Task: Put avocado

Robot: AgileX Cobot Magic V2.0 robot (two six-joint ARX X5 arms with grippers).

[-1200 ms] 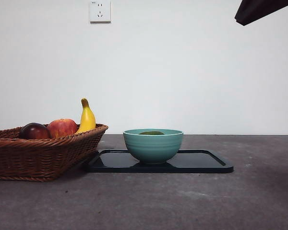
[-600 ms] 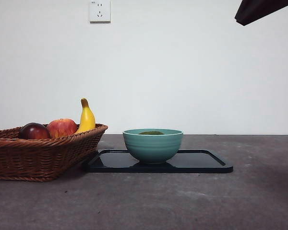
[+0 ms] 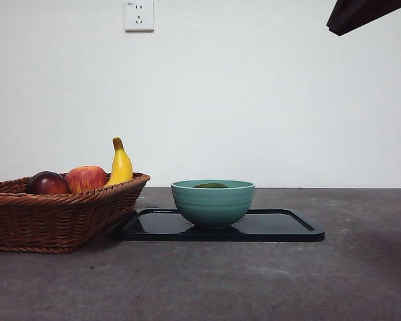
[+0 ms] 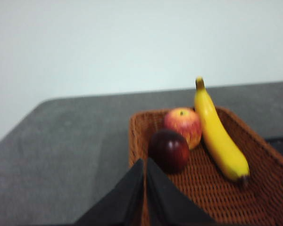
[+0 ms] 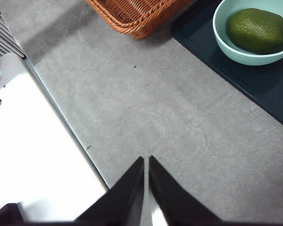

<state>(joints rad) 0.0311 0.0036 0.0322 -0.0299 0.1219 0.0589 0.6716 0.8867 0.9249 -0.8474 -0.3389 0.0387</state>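
**Avocado in bowl; both grippers clear and empty**

The grey table (image 3: 267,274) is seen to carry all items. At its left side a brown wicker basket (image 3: 53,217) is set, its near corner just beside a black tray (image 3: 281,227). On the tray a teal bowl (image 3: 212,202) stands upright. The avocado (image 5: 258,30) lies inside this bowl; in the front view only its dark green top (image 3: 210,185) shows above the rim.

In the basket a yellow banana (image 4: 218,133) is leaned along one wall, stem up. A red-yellow apple (image 4: 183,125) sits beside it, and a dark red-purple fruit (image 4: 169,150) touches the apple. A white wall socket (image 3: 139,15) is noted above the basket.

Nothing is seen between the bowl and either arm.

The left gripper (image 4: 145,165) is held above the basket's edge, jaws pressed together, nothing between them. The right gripper (image 5: 146,162) is held high over bare table, well apart from the bowl, jaws likewise closed on nothing. One arm shows in the front view only as a black tip (image 3: 361,13) at the top right corner.
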